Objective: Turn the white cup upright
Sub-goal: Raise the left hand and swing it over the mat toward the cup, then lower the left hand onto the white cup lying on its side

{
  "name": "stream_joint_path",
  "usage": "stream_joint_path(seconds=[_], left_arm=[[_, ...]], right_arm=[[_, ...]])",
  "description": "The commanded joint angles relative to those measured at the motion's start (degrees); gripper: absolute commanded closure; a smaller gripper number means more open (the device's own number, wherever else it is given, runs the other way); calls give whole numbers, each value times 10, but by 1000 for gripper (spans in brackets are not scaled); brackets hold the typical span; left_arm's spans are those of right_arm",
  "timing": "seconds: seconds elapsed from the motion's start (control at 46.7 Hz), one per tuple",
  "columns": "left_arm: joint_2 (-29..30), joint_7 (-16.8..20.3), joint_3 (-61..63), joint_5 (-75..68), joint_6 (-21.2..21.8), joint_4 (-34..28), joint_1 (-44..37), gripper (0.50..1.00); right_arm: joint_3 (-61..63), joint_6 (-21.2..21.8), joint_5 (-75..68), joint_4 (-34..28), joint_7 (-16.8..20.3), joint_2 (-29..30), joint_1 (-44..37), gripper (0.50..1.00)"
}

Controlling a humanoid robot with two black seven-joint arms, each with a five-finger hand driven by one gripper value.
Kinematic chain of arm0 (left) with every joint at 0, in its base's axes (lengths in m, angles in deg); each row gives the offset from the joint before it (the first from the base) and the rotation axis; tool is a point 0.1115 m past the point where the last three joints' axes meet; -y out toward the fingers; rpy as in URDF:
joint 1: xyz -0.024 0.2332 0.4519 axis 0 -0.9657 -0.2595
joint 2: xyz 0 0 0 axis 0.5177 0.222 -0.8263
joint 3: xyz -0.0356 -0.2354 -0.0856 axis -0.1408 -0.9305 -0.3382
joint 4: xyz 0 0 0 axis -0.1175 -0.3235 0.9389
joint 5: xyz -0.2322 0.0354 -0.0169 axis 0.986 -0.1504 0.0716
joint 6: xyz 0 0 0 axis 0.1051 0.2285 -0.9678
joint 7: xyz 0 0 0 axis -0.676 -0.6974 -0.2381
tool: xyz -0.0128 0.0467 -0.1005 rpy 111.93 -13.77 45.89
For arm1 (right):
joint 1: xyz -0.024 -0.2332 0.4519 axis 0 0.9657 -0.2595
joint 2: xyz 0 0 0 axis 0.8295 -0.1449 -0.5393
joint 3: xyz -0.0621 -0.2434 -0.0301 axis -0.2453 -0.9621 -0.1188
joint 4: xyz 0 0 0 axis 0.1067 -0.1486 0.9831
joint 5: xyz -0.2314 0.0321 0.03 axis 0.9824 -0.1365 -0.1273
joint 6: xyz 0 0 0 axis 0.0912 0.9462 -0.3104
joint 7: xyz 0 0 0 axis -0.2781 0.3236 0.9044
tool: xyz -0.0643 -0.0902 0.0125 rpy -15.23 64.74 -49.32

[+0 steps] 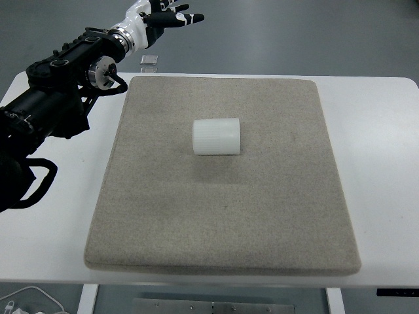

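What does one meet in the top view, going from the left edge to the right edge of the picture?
Left arm → small grey item just beyond the white table's far edge → white cup lying on its side on the beige mat.

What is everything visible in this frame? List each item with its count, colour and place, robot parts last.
cup: one, white, ribbed, lying on its side near the middle of the mat
mat: one, beige-grey, covering most of the table
table: one, white, under the mat
small object: one, grey, just beyond the table's far edge, near the mat's far left corner; too small to identify
cables: white, on the floor at the bottom left
floor: grey, beyond the table
left arm: one, black, coming in from the left edge
left hand: one, black and white, fingers spread, raised beyond the table's far edge, holding nothing
right arm: not in view
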Motion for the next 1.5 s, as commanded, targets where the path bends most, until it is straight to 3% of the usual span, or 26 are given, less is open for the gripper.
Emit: stream_joint_path(seconds=[0.0, 0.171, 0.342, 0.535, 0.856, 1.006, 1.476], left_arm=[[15, -1, 5, -58, -1, 31, 1, 508], [57, -6, 7, -184, -1, 115, 2, 508], [123, -23, 21, -276, 2, 246, 4, 508], [189, -100, 38, -281, 8, 378, 4, 508], [275, -261, 38, -279, 10, 565, 6, 508], [275, -291, 43, -282, 20, 597, 6, 508], [223, -282, 59, -451, 41, 596, -34, 516]], right_arm=[[0, 0, 1, 0, 0, 0, 0, 572], [0, 0, 0, 0, 0, 0, 0, 572], [0, 0, 0, 0, 0, 0, 0, 572], [0, 0, 0, 0, 0, 0, 0, 572], [0, 0, 0, 0, 0, 0, 0, 572], [0, 0, 0, 0, 0, 0, 0, 572], [0, 0, 0, 0, 0, 0, 0, 572]])
